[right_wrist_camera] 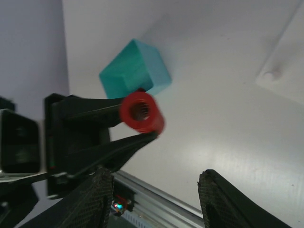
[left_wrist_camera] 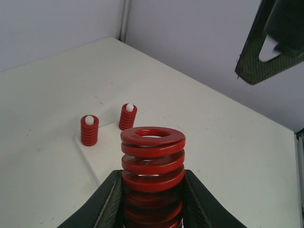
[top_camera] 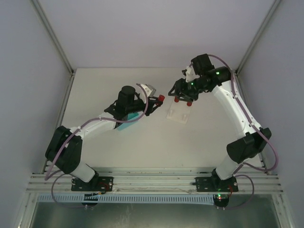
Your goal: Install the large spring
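The left arm (top_camera: 95, 125) and right arm (top_camera: 237, 108) are wearing white shells, black joints, looping mauve cables (top_camera: 223, 59); the left gripper (left_wrist_camera: 152, 175) is showing black fingers (left_wrist_camera: 110, 202), seemingly woven carbon.

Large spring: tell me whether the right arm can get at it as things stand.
Probably yes. The large spring juts clear of the left tool holding it, and nothing lies between it and the open right tool.

The large spring (left_wrist_camera: 153, 159), red with flat-wound coils, was off the table, clamped low on its body by the left gripper (left_wrist_camera: 152, 194). Its open end pointed upward; the white plate (top_camera: 178, 116) lay flat near the table's middle.
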Tool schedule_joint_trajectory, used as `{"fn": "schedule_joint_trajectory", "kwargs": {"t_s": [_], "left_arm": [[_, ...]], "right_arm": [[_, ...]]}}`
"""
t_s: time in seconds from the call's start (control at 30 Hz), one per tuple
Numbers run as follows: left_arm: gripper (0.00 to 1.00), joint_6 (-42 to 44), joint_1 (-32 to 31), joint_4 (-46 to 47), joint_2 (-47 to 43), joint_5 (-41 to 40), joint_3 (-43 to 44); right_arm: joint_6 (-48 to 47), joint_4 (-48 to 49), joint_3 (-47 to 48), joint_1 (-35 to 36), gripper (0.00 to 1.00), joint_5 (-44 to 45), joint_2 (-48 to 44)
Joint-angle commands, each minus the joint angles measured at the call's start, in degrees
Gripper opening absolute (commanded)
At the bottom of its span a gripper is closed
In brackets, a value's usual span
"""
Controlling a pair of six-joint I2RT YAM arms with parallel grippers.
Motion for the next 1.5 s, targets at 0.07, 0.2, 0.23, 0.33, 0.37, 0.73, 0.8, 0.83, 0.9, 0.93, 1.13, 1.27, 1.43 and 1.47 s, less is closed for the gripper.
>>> {"fn": "schedule_joint_trajectory", "kwargs": {"t_s": [0.07,0.2,0.23,0.33,0.37,0.73,0.8,0.83,0.9,0.93,1.13,1.27,1.43,1.47], "left_arm": [[0.07,4.13,-0.62,5.18,1.67,3.6,3.54],[0.07,5.09,-0.78,5.26,2.08,5.11,4.13],[0.07,5.36,-0.76,5.54,2.01,5.55,4.14],[0.07,6.14,-0.9,5.93,1.7,6.57,3.99],[0.07,6.4,-0.91,6.04,1.56,7.08,3.99],[0.02,8.77,-0.93,5.6,1.22,9.77,4.67],[0.02,8.94,-0.94,5.62,1.16,9.7,4.67],[0.02,9.1,-0.93,5.62,1.09,9.74,4.6],[0.02,9.29,-0.95,5.62,1.05,9.58,4.61],[0.02,9.38,-0.93,5.62,0.99,9.4,4.55],[0.11,9.83,-0.98,3.78,0.8,7.02,4.52],[0.24,10.09,-0.93,3.23,-0.03,5.88,3.7],[0.44,10.76,-0.93,2.02,-0.83,4.73,2.7],[0.48,10.84,-0.93,1.62,-0.95,4.52,2.59]], "right_arm": [[-2.77,-2.34,4.7,1.81,0.55,-5.28,2.31],[-3.01,-2.67,4.81,2.07,0.56,-4.59,3.51],[-3.01,-2.66,4.9,2.06,0.56,-4.59,4.03],[-2.89,-2.25,5.45,2.27,0.55,-5.32,5.25],[-2.77,-1.98,5.52,2.38,0.56,-5.42,5.5],[-2.66,-1.58,6.54,3.87,0.57,-4.87,8.71],[-2.57,-1.62,6.79,4.05,0.55,-5.19,9.08],[-2.54,-1.61,6.72,4.12,0.53,-5.27,9.18],[-2.48,-1.27,6.43,4.25,0.5,-5.93,9.22],[-2.44,-1.19,6.43,4.27,0.47,-6.25,9.33],[-2.23,-0.29,5.82,4.63,0.23,-7.13,8.58],[-1.73,0.78,4.42,4.63,0.07,-5.97,8.01],[0.58,5.88,2.1,4.54,0.0,-4.14,5.89],[0.98,6.67,1.72,4.46,0.0,-3.6,5.47]]}}
